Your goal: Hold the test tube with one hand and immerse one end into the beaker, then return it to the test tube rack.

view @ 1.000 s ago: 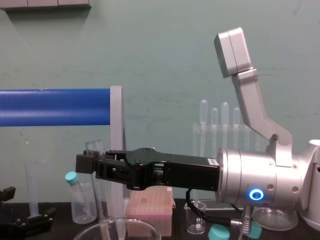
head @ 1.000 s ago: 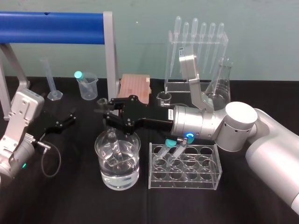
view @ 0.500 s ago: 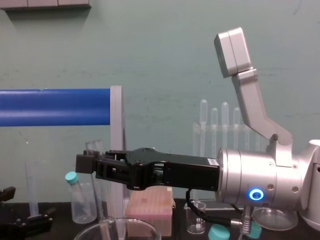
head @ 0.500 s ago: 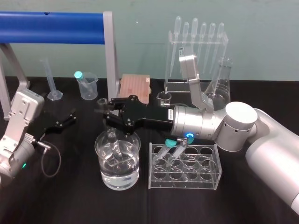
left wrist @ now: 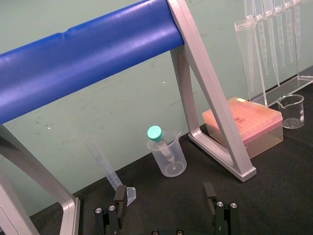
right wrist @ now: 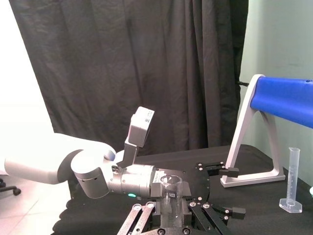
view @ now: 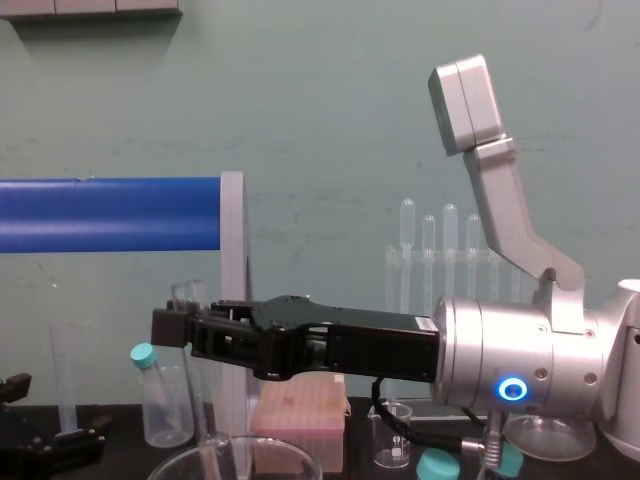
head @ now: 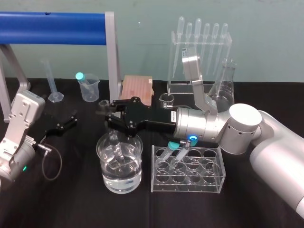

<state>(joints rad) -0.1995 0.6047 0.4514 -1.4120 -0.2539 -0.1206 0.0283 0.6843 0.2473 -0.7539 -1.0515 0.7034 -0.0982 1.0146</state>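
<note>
Over the beaker, the right pincer clamps the test tube — lower end inside it; left pincer sits wide open, empty, at left.

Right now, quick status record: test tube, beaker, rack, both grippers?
test tube: tilted, lower end down inside the beaker
beaker: left of the rack, holds clear liquid
test tube rack: holds two teal-capped tubes
right gripper: above the beaker, shut on the test tube
left gripper: open, parked far left, holding nothing
</note>
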